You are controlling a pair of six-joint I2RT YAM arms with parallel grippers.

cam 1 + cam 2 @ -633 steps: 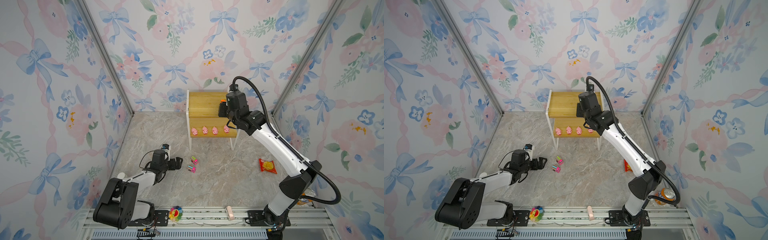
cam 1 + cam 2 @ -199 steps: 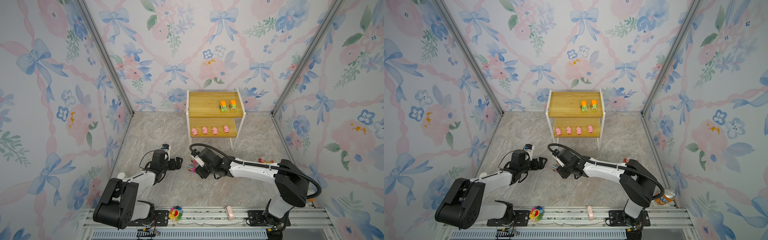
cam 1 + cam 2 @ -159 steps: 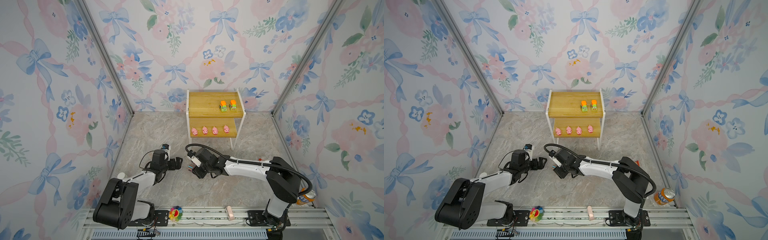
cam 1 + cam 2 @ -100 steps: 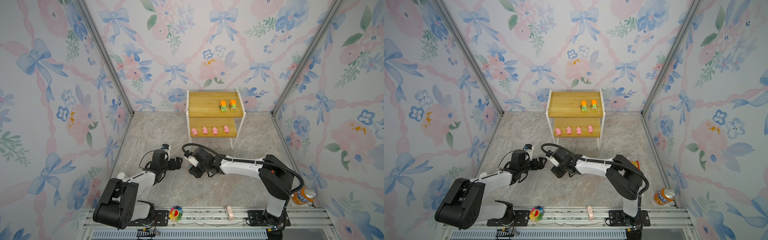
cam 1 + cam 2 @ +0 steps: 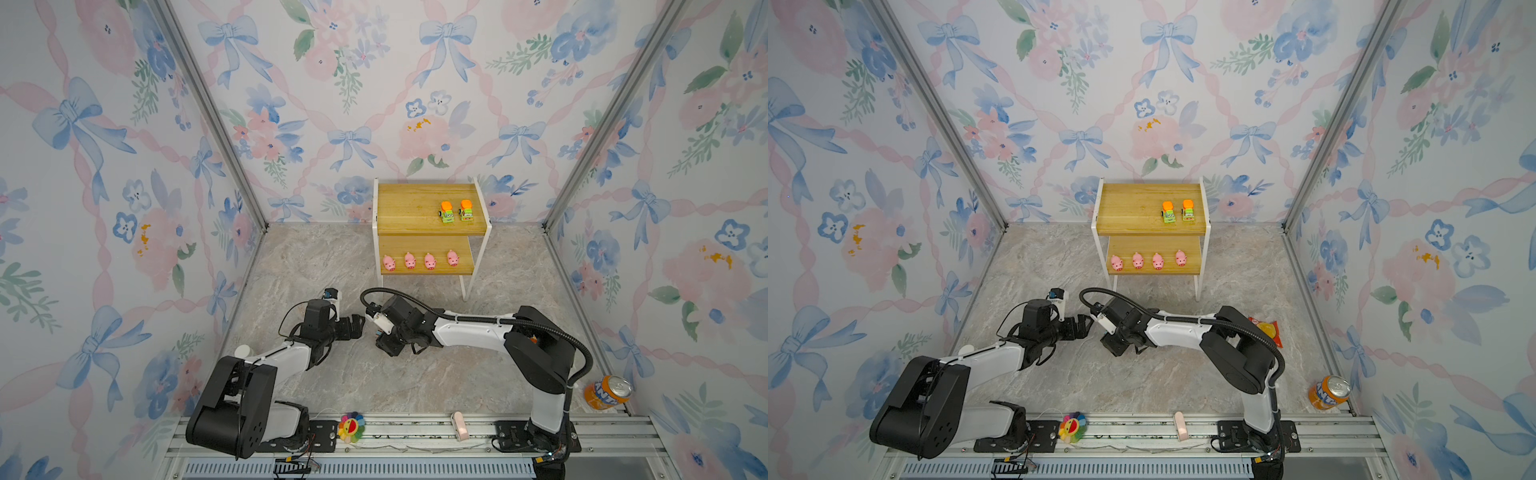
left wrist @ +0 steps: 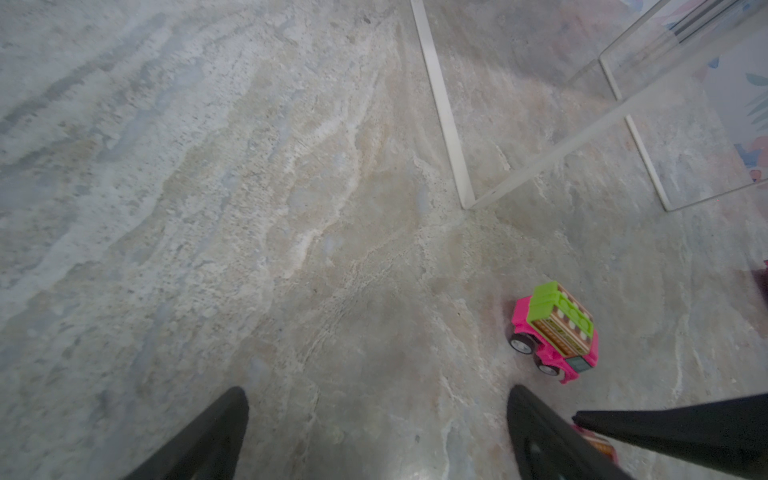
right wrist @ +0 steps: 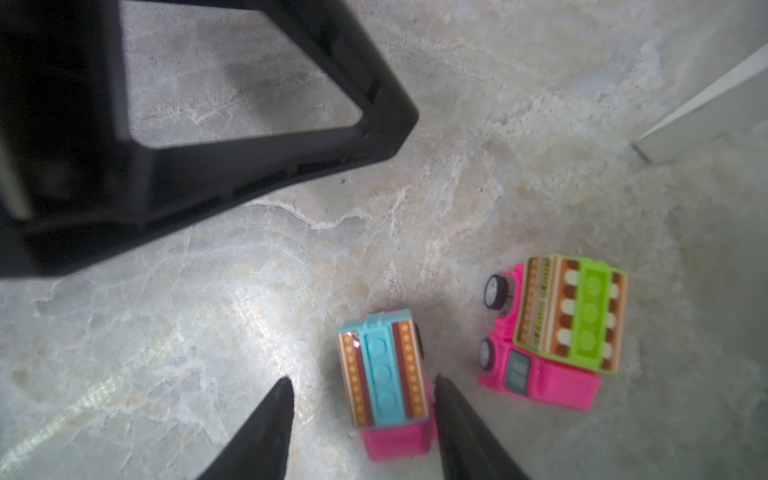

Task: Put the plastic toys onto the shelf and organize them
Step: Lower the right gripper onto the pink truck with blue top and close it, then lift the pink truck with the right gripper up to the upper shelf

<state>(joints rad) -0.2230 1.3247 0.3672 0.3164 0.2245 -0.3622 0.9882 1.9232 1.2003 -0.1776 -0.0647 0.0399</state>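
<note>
Both arms: white plastic link shells w/ black joint housings. On left arm, large black shoulder block. On right arm, black corrugated cable conduit along link. On right gripper, fingers blk, tapered.

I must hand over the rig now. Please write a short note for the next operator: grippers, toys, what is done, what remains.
Left gripper: open, empty.
Right gripper: open, jaws on either side of the blue-topped pink truck, not yet clamped.
Done: four pink pigs on the lower board of the shelf, two green trucks on its upper board.
Left: both pink trucks, on the floor; the green-topped pink truck stands beside the blue-topped one.
</note>
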